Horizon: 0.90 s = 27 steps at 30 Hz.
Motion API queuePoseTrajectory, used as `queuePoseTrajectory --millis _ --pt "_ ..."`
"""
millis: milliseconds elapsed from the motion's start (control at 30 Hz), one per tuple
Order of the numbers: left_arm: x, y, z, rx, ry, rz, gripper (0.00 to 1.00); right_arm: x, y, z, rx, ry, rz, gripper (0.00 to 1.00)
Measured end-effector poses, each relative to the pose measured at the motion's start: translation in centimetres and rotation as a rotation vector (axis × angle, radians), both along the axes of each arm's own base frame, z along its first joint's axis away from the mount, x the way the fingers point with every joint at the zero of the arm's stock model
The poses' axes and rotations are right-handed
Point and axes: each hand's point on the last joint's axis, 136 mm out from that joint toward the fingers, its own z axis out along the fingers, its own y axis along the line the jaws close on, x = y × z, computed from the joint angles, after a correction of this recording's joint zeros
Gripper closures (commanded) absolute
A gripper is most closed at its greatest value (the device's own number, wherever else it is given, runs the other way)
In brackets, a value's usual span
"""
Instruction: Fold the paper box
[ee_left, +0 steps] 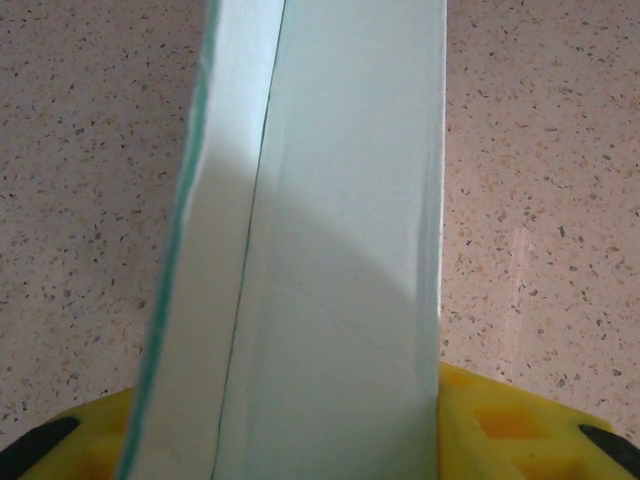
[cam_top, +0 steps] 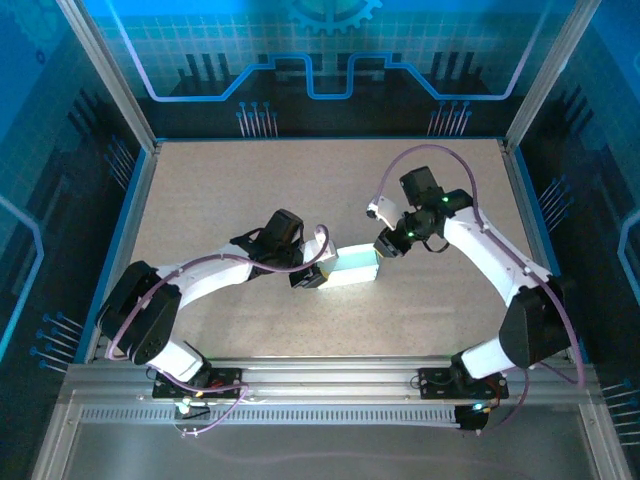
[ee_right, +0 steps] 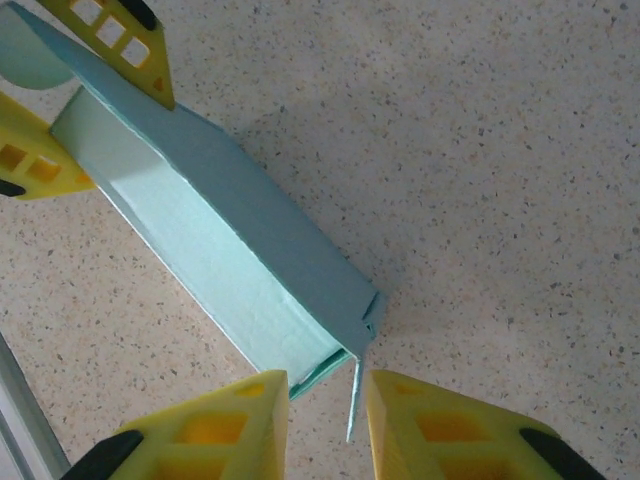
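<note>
Roughly halfway, I'd say: the paper box [cam_top: 352, 268] is already up as a slim rectangular sleeve, lying on its long side about mid-table [cam_top: 220, 190], w/ the long walls creased & squared. The L gripper [cam_top: 308, 276] is at the box's left end. Its yellow fingers [ee_right: 115, 40] sit one on each side of that end, pinching the card btw them; in the left wrist view the sleeve runs straight out from btw the pads. The R gripper [cam_top: 388, 243] is at the box's right end. Its fingers [ee_right: 215, 430] are apart by a narrow gap, w/ the thin end flap [ee_right: 354, 405] standing edge-on in that gap. Can't tell if either pad touches the flap; it isn't visibly squeezed from both sides. What's left, judging from this, is both ends. The right end is open, since the inside of the sleeve shows in the right wrist view, & the flap there sticks out rather than being tucked. At the left end a rounded tab [ee_right: 25, 55] pokes out beyond the L fingers, so that end prob. isn't closed either, though the fingers hide most of it. So the body is formed & the ends are to fold & tuck, prob. the right one first, as the R gripper is lined up on its flap. Risk: the card is thin, so the sleeve could skew or crush if the flap is pushed w/o a firm L grip.
</note>
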Motion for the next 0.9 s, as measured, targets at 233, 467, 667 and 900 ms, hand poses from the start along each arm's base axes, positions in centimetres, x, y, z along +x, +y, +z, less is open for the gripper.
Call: queuePoseTrajectory --millis 233,467,667,900 --pt "0.0 0.0 0.0 0.003 -0.007 -0.012 0.54 0.4 0.0 -1.5 -0.023 0.061 -0.013 0.90" --pt "0.0 0.0 0.0 0.004 -0.007 -0.013 0.54 0.5 -0.1 -1.4 -0.024 0.066 -0.019 0.86" --pt "0.1 -0.1 0.0 0.007 -0.004 -0.013 0.54 0.4 -0.2 -1.5 -0.030 0.072 -0.029 0.77" --pt "0.1 -0.1 -0.1 0.008 -0.002 -0.014 0.54 0.1 -0.5 -2.0 -0.038 0.084 -0.037 0.72"
